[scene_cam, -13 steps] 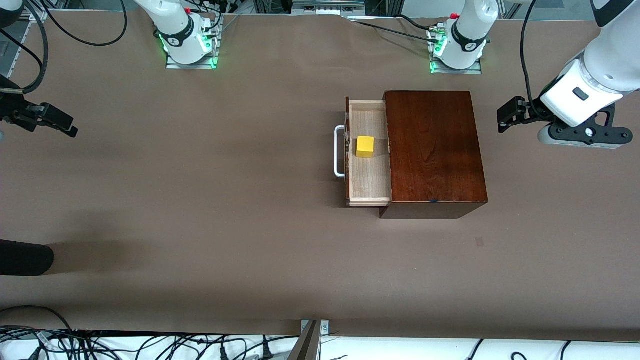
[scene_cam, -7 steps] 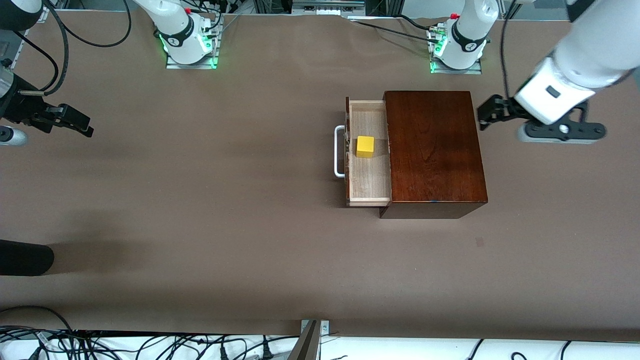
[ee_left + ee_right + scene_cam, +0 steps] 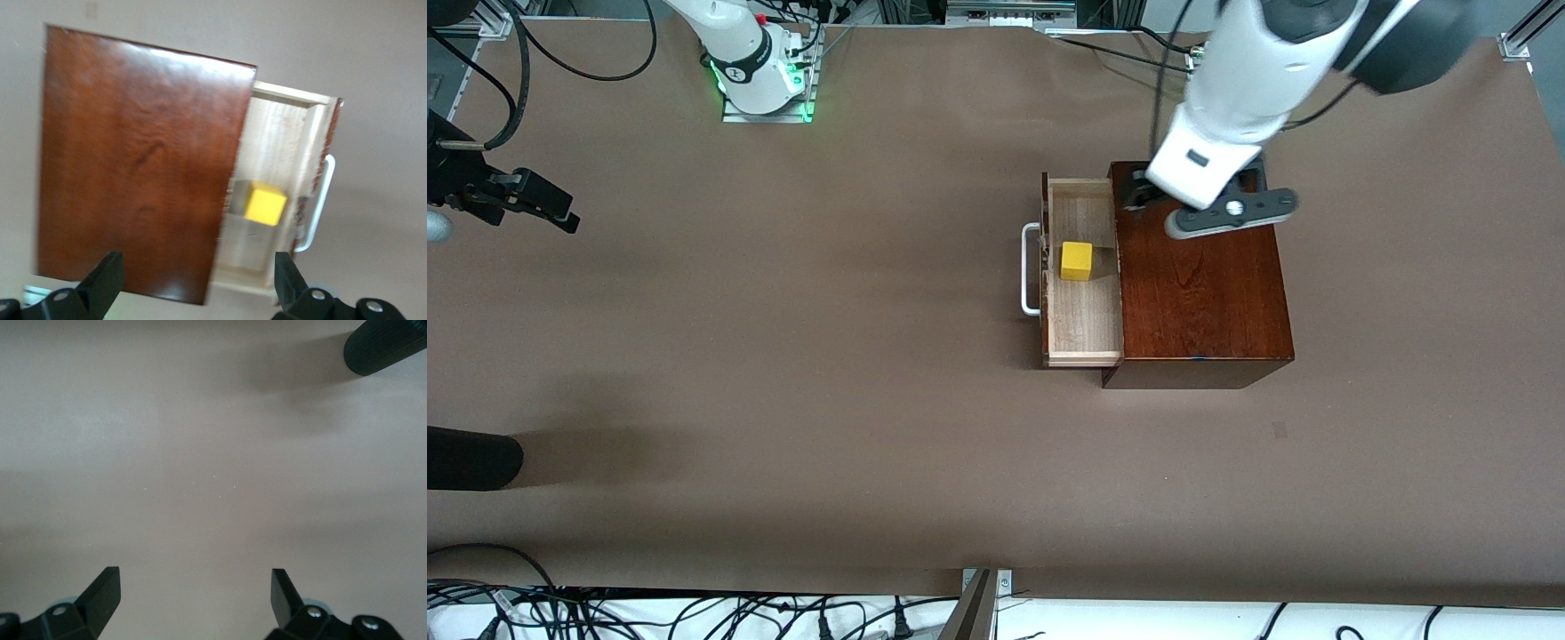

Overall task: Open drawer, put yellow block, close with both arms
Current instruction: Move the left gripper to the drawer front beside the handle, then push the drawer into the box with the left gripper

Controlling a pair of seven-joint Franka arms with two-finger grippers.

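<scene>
We find no brand, label or readable writing on anything here.

Starting at the right arm's end of the worktop (image 3: 800,356), we see the right hand (image 3: 560,216) hanging over bare brown surface near the worktop's edge, well apart from the box. Its arm runs out of the front view there, and it waits. In the right wrist view its two fingers (image 3: 100,587) stand spread wide with only worktop between them, and a dark ribbed cylinder (image 3: 385,347) shows at one corner; in the front view the same dark cylinder (image 3: 471,458) lies at the worktop's edge, nearer the camera than the right hand.

Moving along, we come to the drawer (image 3: 1083,271), pulled partly out of the wooden box (image 3: 1200,276) toward the right arm's end, its white handle (image 3: 1030,269) leading. The yellow block (image 3: 1076,260) sits inside the drawer on the pale wood floor, close to the drawer's front and apart from the box's opening.

Over the box's top, at the corner nearest the arm bases, we see the left hand (image 3: 1134,200). Its arm slants down from its base above the box. In the left wrist view its fingers (image 3: 107,280) are spread wide, holding nothing, with the box, open drawer and block below them.
</scene>
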